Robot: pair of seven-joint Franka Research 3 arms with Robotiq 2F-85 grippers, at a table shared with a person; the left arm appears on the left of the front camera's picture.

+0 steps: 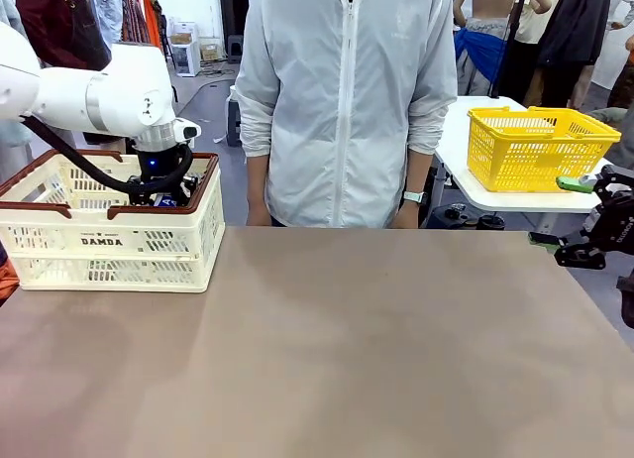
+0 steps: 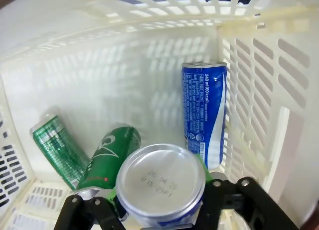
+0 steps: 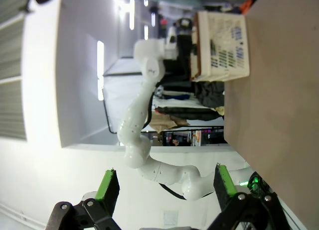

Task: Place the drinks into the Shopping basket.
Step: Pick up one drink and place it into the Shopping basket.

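My left gripper [image 1: 163, 190] reaches down inside the cream Shopping basket [image 1: 109, 242] at the table's far left. In the left wrist view a blue and white can [image 2: 162, 182] with a silver top stands between its fingers [image 2: 112, 196]. The green pads lie right at the can's sides, and I cannot tell whether they still press on it. On the basket's floor [image 2: 40, 210] lie two green cans [image 2: 55, 150] [image 2: 110, 155], and another blue and white can [image 2: 204, 115] lies against the wall. My right gripper [image 1: 560, 213] hangs open and empty off the table's right edge.
A person [image 1: 347, 101] in a pale jacket stands at the far side, hands down behind the table edge. A yellow mesh basket [image 1: 535, 146] sits on a white side table at the back right. The brown tabletop [image 1: 347, 349] stretches bare between the arms.
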